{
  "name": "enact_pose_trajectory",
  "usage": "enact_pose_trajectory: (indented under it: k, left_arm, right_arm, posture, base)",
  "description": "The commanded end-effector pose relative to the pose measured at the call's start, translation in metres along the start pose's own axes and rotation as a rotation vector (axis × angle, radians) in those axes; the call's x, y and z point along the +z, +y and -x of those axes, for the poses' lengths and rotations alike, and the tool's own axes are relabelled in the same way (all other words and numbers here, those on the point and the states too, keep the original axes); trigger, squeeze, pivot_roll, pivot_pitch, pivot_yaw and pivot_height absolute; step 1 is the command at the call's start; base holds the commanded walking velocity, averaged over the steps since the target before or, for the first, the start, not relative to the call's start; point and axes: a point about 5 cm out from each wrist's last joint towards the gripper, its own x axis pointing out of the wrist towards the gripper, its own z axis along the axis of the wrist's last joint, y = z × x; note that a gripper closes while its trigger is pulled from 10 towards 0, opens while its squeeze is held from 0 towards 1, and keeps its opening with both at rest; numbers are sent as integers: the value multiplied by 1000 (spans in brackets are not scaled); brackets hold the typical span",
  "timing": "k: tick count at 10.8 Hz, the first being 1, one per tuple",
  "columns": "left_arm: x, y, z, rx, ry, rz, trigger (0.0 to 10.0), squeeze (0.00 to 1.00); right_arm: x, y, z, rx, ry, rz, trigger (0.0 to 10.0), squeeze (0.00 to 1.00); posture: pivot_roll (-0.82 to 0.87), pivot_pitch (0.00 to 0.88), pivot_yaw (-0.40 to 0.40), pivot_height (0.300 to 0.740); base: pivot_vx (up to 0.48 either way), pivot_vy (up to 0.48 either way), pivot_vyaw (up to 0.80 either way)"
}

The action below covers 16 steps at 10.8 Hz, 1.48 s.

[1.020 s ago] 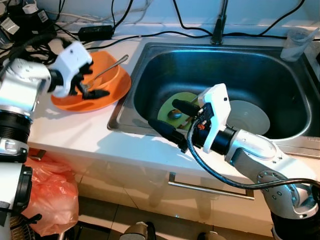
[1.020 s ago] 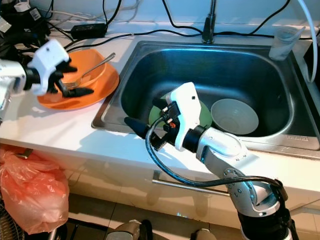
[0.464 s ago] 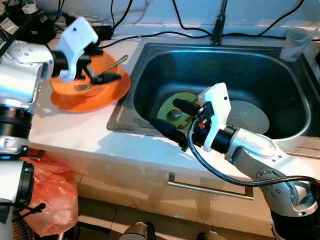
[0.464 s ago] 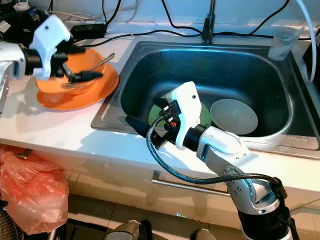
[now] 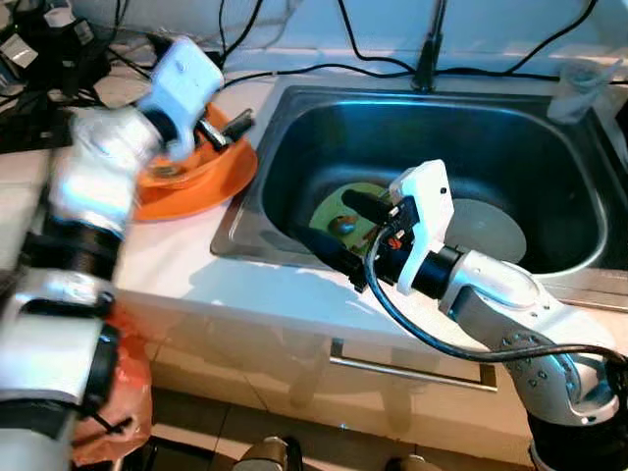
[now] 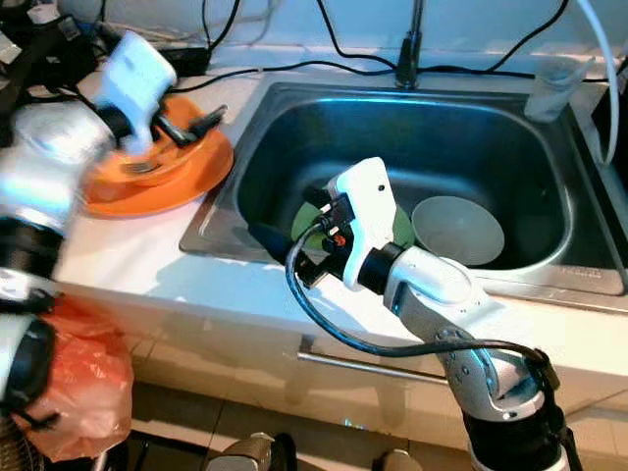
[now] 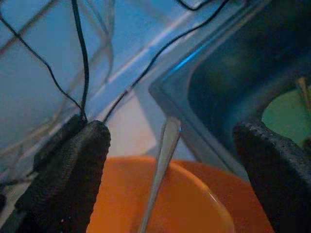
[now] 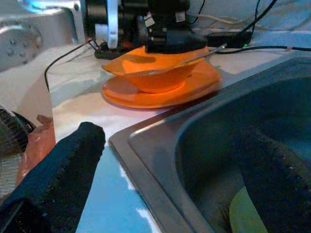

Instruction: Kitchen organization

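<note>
An orange bowl (image 5: 186,162) sits on an orange plate (image 5: 211,188) on the white counter left of the sink, with a metal fork (image 7: 163,150) lying in it. My left gripper (image 5: 224,130) hovers open over the bowl's far rim, the fork handle between its fingers (image 7: 68,174) but untouched; that arm is blurred. In the steel sink (image 5: 294,118) lie a green plate (image 5: 339,208) and a pale bowl (image 5: 491,231). My right gripper (image 5: 329,226) stands open over the sink's front left part, well above the green plate.
A faucet (image 5: 428,54) rises behind the sink and a clear cup (image 5: 573,88) stands at the back right. Black cables and a power brick (image 6: 182,57) crowd the back left counter. An orange plastic bag (image 6: 74,383) hangs below, beside a drawer handle (image 5: 412,371).
My left gripper has swung from the plate's left side up and right, over the bowl towards the sink. The right arm has barely moved.
</note>
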Motion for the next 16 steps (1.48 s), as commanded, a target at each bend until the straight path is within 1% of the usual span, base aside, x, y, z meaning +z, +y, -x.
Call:
enact_pose_trajectory:
  k: [1, 3, 4, 6, 7, 9, 12, 14, 16]
  left_arm:
    - [-7, 3, 2, 41, 2, 39, 10000, 0]
    - [-18, -6, -3, 46, 25, 23, 10000, 0]
    - [-22, -8, -5, 73, 37, -10, 10000, 0]
    - [-26, -6, -7, 123, 47, -44, 10000, 0]
    - [-27, -6, -9, 145, 50, -56, 10000, 0]
    - [-25, -7, -12, 183, 24, -56, 10000, 0]
    - [-16, -10, -20, 182, 3, -88, 10000, 0]
    - [-19, -12, -22, 175, 32, -95, 10000, 0]
    - [-24, -10, -21, 187, 53, -99, 10000, 0]
  right_arm:
    - [3, 3, 2, -1, -12, 6, 10000, 0]
    - [3, 3, 3, -17, -15, 0, 10000, 0]
    - [3, 4, 4, -23, -16, -3, 10000, 0]
    - [3, 6, 4, -33, -22, -7, 10000, 0]
    - [4, 7, 5, -37, -26, -9, 10000, 0]
    - [4, 9, 6, -50, -30, -13, 10000, 0]
    - [5, 8, 10, -80, -33, -11, 10000, 0]
    - [7, 8, 11, -94, -41, -7, 10000, 0]
    - [7, 9, 13, -104, -40, -11, 10000, 0]
  posture:
    - [-43, 118, 106, 740]
    - [-47, 127, 115, 740]
    - [-48, 130, 120, 740]
    - [-50, 133, 131, 740]
    - [-52, 138, 139, 740]
    - [-62, 144, 152, 740]
    - [-79, 140, 169, 740]
    - [-86, 141, 177, 740]
    - [-89, 154, 180, 740]
  base:
    - [0, 0, 0]
    - [0, 0, 0]
    - [0, 0, 0]
    - [0, 0, 0]
    - [0, 0, 0]
    - [0, 0, 0]
    - [0, 0, 0]
    - [0, 0, 0]
    - [0, 0, 0]
